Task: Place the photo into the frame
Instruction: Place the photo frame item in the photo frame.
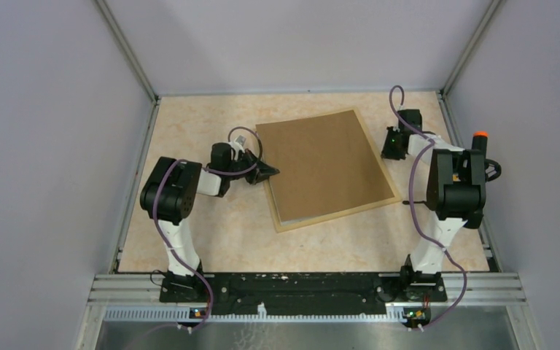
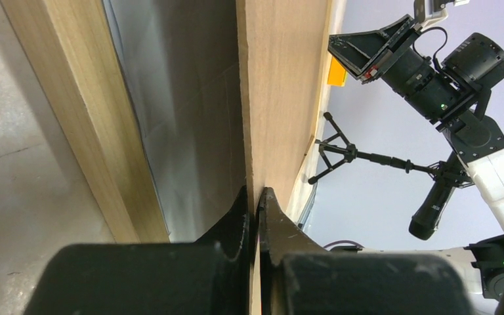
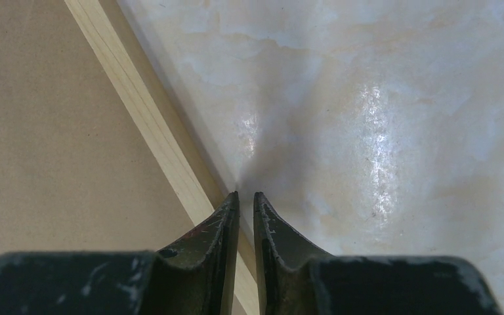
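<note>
— Well, how much room do you have round the edges?

— On my left, bare table (image 1: 189, 138) lies between the side rail (image 1: 135, 182) and the frame (image 1: 335, 216), though my left arm (image 1: 171, 193) fills part of it. The frame lies flat, skewed to the table's edges, with the brown backing board (image 1: 328, 160) over it. Behind it a strip of table runs to the back wall. On my right, a wide stretch separates the frame from the other rail.

— Where do you touch it?

— My left gripper (image 2: 257, 195) is pinched on the board's left edge, jaws pressed to the thin sheet. On that side the board stands apart from the wood moulding. A pale grey surface shows in the gap; what it is I cannot tell. My right gripper (image 3: 246, 197) points down at the table just beside the frame's right moulding. Its jaws are almost together, with a slim gap and nothing between them.

— Anything to read?

— Only a small orange-yellow patch (image 2: 336, 71) by the board's far edge; whether it bears print I cannot tell.

— And your arms?

— The left arm rises from its base, elbow bent, forearm reaching rightward to the board. The right arm (image 1: 452, 186) stands tall, forearm running leftward, wrist turned down at the frame's right side.
</note>
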`<state>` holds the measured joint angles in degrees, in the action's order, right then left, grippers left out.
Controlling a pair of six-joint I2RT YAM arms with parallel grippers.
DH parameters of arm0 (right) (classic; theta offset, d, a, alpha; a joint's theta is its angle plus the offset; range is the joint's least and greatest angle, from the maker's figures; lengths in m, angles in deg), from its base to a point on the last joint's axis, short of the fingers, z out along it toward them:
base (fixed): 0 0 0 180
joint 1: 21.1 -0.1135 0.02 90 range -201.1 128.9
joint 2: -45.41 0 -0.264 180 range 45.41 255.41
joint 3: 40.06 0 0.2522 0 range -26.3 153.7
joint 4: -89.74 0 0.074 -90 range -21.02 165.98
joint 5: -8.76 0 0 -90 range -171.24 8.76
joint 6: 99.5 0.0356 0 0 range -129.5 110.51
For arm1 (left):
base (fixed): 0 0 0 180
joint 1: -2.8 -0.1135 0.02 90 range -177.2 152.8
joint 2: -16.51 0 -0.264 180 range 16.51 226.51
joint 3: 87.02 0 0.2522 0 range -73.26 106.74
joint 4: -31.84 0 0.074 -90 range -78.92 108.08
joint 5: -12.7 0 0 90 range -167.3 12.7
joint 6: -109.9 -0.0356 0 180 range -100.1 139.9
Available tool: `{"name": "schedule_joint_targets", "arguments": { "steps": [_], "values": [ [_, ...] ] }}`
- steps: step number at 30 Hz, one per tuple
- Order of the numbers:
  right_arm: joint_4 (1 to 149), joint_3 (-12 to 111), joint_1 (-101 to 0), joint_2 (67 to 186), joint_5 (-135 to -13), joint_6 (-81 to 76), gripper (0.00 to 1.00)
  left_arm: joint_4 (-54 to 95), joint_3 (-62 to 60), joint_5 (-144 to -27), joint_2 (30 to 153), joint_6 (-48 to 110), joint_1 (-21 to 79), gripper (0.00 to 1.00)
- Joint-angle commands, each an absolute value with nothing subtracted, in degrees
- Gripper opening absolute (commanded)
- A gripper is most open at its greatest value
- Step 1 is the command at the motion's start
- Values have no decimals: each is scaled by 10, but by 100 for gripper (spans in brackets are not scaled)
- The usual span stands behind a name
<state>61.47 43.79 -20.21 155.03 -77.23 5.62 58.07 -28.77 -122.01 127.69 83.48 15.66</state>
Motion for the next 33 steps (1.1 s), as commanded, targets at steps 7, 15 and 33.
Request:
{"name": "schedule_joint_targets", "arguments": {
  "steps": [7,15,33],
  "values": [
    [591,429,-225,1552,-674,66,15,334,-181,-1124,1270,670,192,18],
    [594,432,-226,1558,-666,61,15,188,-134,-1040,1225,586,203,40],
    [605,431,-226,1565,-650,61,14,0,-61,-968,1173,480,227,56]
  ]
}}
